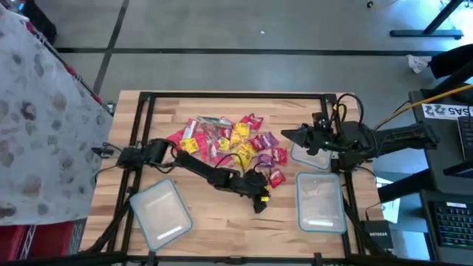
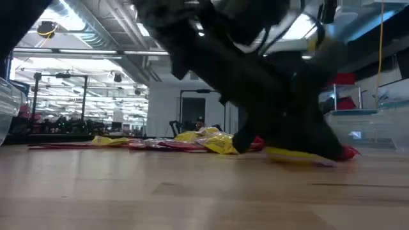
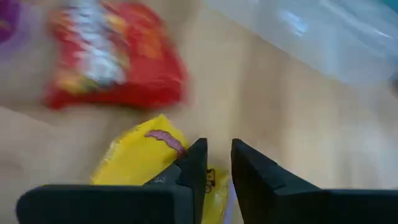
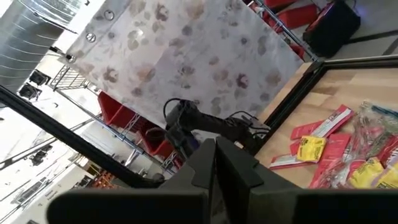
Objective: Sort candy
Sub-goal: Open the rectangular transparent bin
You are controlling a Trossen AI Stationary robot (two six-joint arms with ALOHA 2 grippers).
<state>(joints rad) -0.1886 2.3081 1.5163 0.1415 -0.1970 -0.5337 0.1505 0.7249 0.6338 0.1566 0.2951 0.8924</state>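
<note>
From above, the heap of shiny wrapped candy [image 1: 230, 144] lies mid-desk on the pale wooden desk [image 1: 222, 222], with the left hand [image 1: 260, 201] lowered just off its near right edge and the right hand [image 1: 290, 135] waiting above the far clear plastic container [image 1: 309, 154]. At desk level, a yellow wrapped piece [image 2: 291, 155] lies flat beneath the dark arm. The left wrist shows its fingers [image 3: 198, 163] slightly parted at that yellow piece's [image 3: 140, 158] edge, already pinching it; the pick seems in hand, so next lift, then carry. The right wrist shows its fingers pressed together.
</note>
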